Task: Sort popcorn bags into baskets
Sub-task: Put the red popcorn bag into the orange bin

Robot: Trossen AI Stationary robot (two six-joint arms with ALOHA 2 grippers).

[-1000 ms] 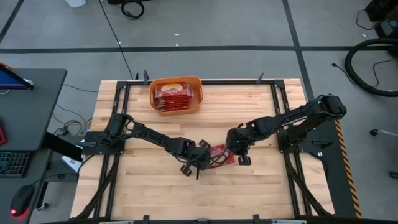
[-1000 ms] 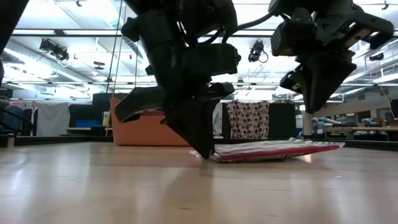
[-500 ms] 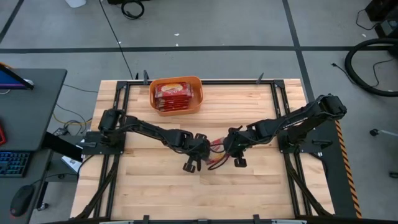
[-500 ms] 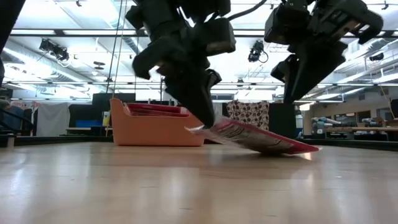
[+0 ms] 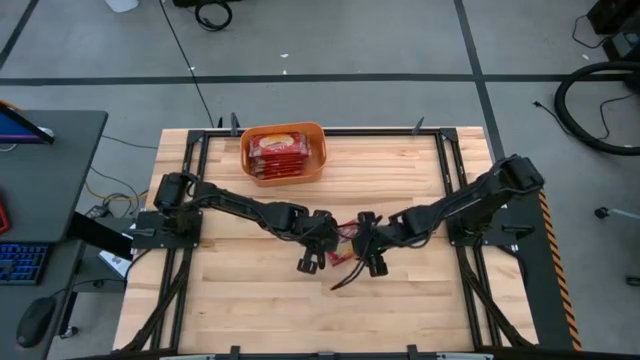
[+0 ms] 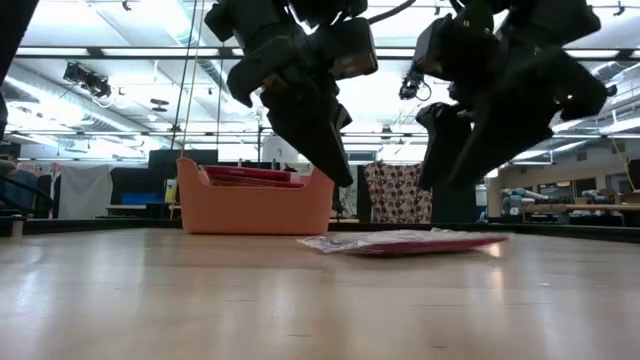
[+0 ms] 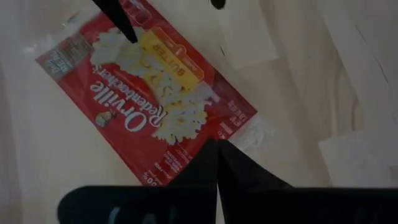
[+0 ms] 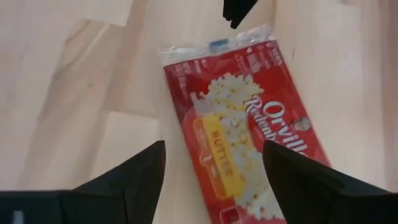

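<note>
Red flat popcorn packet (image 6: 405,243) lies flat on the wooden table (image 5: 400,310), well clear of the orange plastic tub (image 5: 284,153). Left gripper (image 7: 217,163) hovers pinched together over one end; right gripper (image 8: 213,163), spread, straddles the other. Best grip: catch a raised edge, lift level.

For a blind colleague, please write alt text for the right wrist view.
A red popcorn bag lies flat on the wooden table, label up, between the open fingers of the right gripper above it. A dark fingertip of the left gripper shows just beyond the bag.
</note>
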